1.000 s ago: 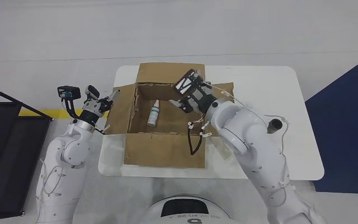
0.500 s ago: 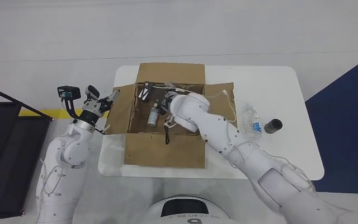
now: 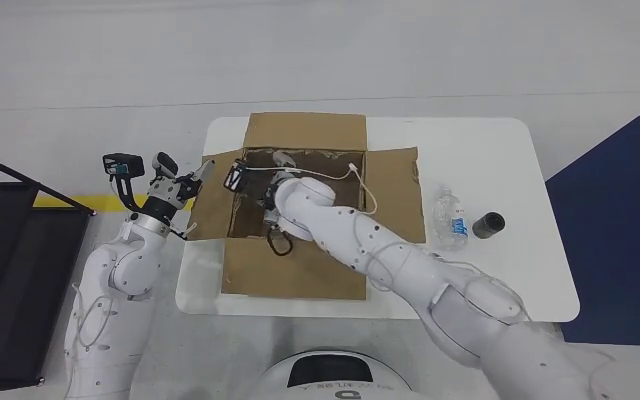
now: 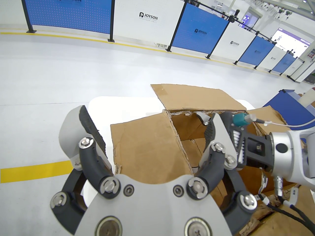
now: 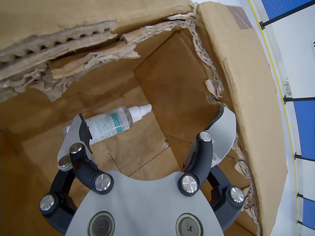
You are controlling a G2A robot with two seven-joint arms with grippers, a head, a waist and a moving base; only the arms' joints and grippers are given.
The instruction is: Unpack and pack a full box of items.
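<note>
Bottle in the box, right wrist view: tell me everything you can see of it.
The bottle is small and looks like clear plastic, with a white spray cap and a white label printed in green. It lies on its side on the cardboard floor of the box, cap on. The open right hand hangs over it. One finger hides its base end, and I cannot tell whether they touch.

A finger (image 5: 71,138) of the right gripper (image 5: 152,120) hides the base of the spray bottle (image 5: 110,124).
</note>
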